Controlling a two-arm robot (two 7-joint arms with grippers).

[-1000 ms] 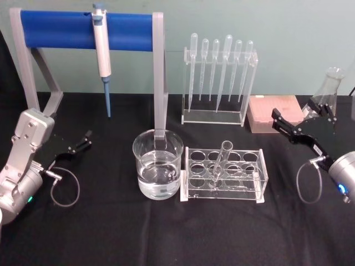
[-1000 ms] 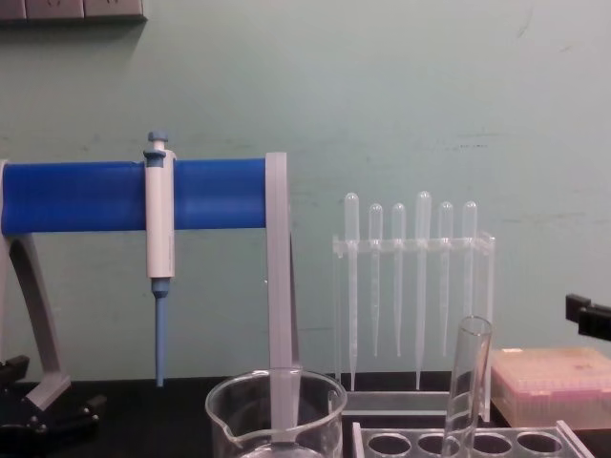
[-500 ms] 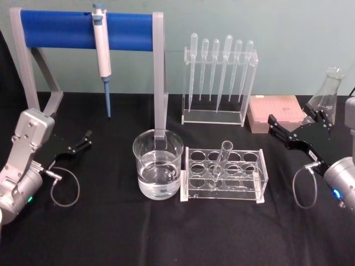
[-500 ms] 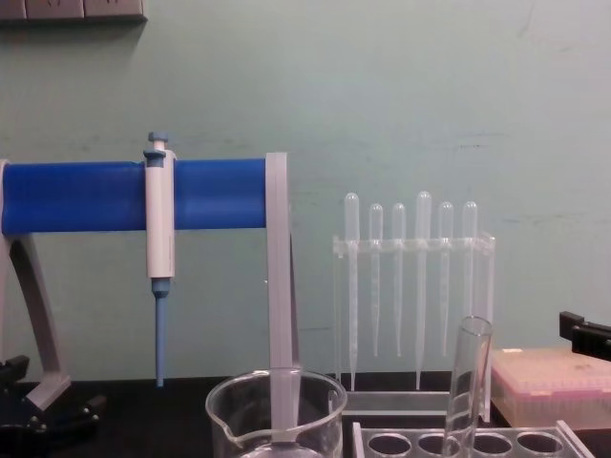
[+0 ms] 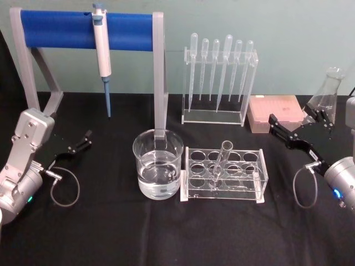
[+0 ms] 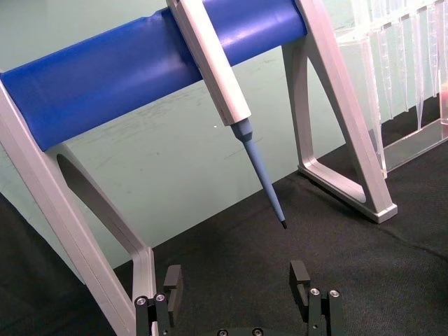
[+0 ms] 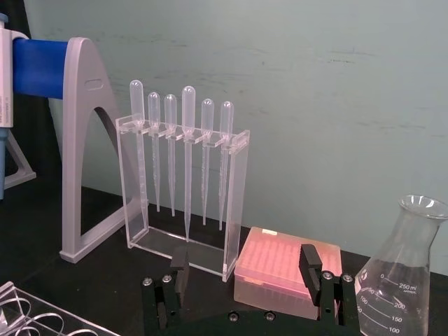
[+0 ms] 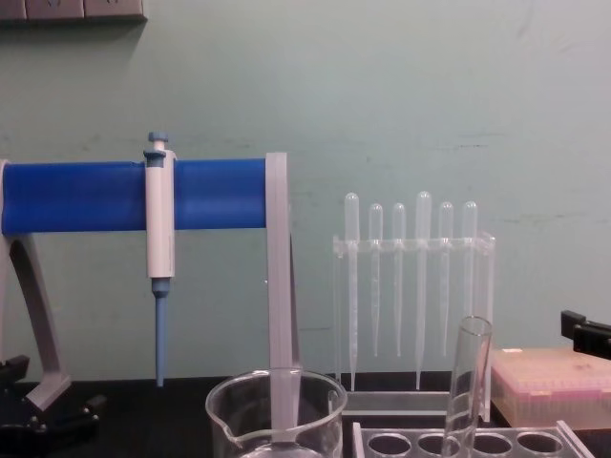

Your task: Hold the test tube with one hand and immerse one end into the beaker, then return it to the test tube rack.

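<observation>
The test tube (image 5: 221, 162) leans in a hole of a clear rack (image 5: 255, 180) at the table's centre, and its open top also appears in the chest view (image 8: 468, 377). Just left of the rack stands the beaker (image 5: 157, 169) (image 8: 277, 410), part full of water. My right gripper (image 5: 299, 119) hovers open at the right, in front of the pink box and well apart from the tube; the right wrist view shows its empty gap (image 7: 243, 262). My left gripper (image 5: 83, 141) rests open at the far left, its fingers (image 6: 301, 274) spread with nothing between them.
A white-and-blue pipettor (image 5: 101, 52) hangs on a blue-barred stand (image 5: 55, 30) at the back left. A clear stand of several plastic pipettes (image 5: 219, 77) sits behind the rack. A pink tip box (image 5: 275, 112) and a conical flask (image 5: 327, 91) stand at the back right.
My right gripper has shifted slightly left and lower, turning a little, then settled. The left arm, test tube and beaker have not moved.
</observation>
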